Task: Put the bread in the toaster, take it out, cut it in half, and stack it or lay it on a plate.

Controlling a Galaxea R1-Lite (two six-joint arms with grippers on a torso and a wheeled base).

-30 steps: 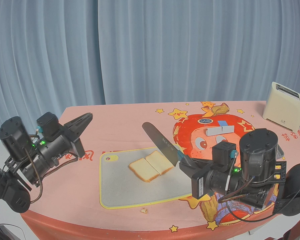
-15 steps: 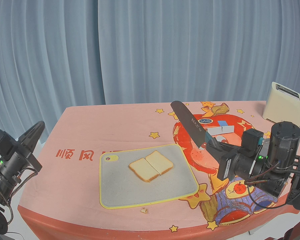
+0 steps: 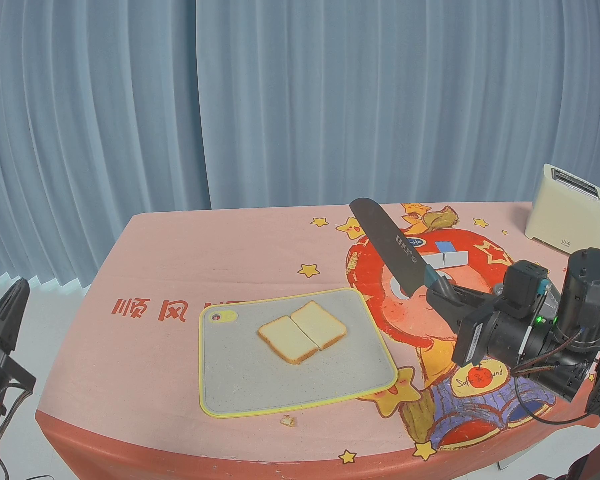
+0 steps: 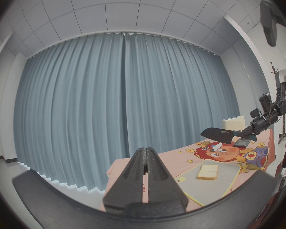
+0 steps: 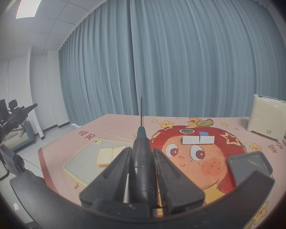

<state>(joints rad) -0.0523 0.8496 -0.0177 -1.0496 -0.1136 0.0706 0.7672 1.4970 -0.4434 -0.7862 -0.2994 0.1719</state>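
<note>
Two toasted bread halves [image 3: 302,333] lie side by side, touching, on a grey cutting board [image 3: 247,375] with a yellow rim. My right gripper [image 3: 447,295] is shut on the handle of a black-bladed knife [image 3: 390,248]. It holds the knife above the table to the right of the board, blade slanting up and to the left. In the right wrist view the knife [image 5: 141,134] runs straight out between the fingers [image 5: 117,170]. My left gripper [image 3: 10,308] hangs beyond the table's left edge. Its fingers [image 4: 133,169] are pressed together with nothing between them.
A cream toaster [image 3: 570,213] stands at the back right corner. A dark grey square plate [image 5: 249,164] rests near the right edge. Two small white blocks [image 3: 447,259] lie on the apple print. A crumb [image 3: 287,421] sits in front of the board.
My right arm has carried the knife up and to the right, off the bread and board. My left arm has pulled back left and down past the table edge.
</note>
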